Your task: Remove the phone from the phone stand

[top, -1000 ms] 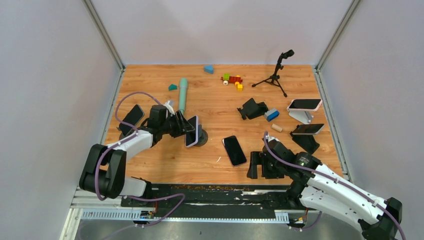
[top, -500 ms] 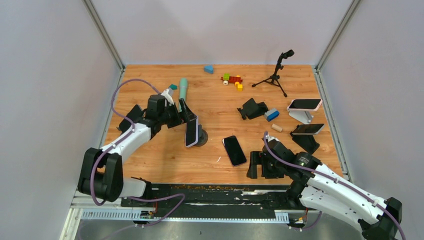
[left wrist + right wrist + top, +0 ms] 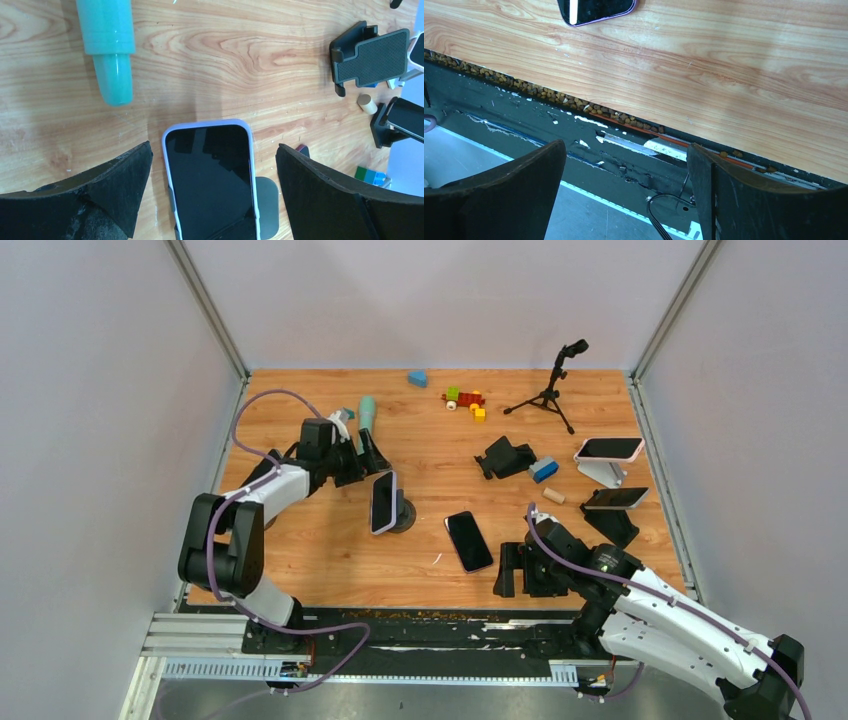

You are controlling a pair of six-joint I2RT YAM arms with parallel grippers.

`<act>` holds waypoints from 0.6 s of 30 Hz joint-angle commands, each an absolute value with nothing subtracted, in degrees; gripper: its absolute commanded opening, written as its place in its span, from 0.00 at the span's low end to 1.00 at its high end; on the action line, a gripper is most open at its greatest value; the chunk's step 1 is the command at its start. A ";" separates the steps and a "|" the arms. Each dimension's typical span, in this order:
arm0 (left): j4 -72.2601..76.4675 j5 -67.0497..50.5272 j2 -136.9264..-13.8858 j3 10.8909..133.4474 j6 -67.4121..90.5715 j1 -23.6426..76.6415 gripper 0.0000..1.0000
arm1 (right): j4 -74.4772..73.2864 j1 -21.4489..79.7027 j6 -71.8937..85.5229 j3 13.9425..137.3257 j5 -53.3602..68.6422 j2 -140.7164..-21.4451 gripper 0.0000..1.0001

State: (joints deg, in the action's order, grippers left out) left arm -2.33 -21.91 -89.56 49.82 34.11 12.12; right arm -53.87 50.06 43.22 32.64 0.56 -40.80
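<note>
The phone (image 3: 382, 502) leans nearly upright on the phone stand (image 3: 404, 517). It looks stiff, light and glass-slick, so the long edges of its lilac case seem the safest hold. The left pincer (image 3: 365, 468) gapes empty just up-left of the stand, and the right pincer (image 3: 625, 146), well right of it, is open too.

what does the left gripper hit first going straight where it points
Most likely the lilac-cased phone on its dark round-based stand, dead ahead of the left gripper; depth is unclear.
</note>
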 commanded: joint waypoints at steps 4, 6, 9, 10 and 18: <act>3.83 -25.45 -91.99 50.62 33.96 11.87 1.00 | -51.96 50.32 43.17 32.92 0.79 -40.56 0.91; 4.69 -25.75 -93.13 50.05 34.31 11.88 1.00 | -52.01 50.35 43.11 32.87 0.79 -40.55 0.91; 5.01 -25.33 -93.99 49.55 34.35 11.87 1.00 | -52.17 50.33 43.09 32.88 0.79 -40.46 0.91; 5.06 -25.01 -94.20 49.43 34.27 11.87 1.00 | -52.16 50.34 43.14 32.87 0.75 -40.39 0.91; 5.27 -24.68 -95.10 48.36 33.80 11.87 1.00 | -52.29 50.36 43.18 32.91 0.70 -40.57 0.91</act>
